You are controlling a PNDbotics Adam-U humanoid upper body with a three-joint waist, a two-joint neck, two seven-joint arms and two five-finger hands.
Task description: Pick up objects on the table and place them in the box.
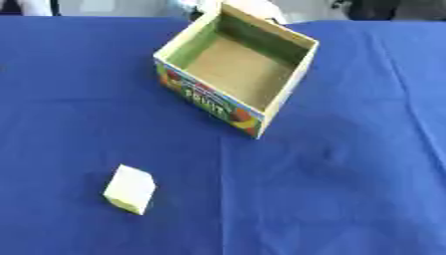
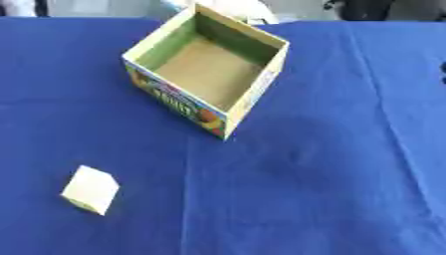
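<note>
Since the box (image 1: 237, 74) is seen empty, with only its bare brown floor showing, nothing can be judged as placed yet. One pale yellow block (image 1: 131, 189) is left on the blue-covered desk (image 1: 348, 189), well apart from the box, nearer the viewer and to its left. Neither hand is shown, so the fingers' state and their relation to the block cannot be told.

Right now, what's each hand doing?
Left hand: not in view.
Right hand: not in view.
Block lies untouched on the table, outside the box.
</note>
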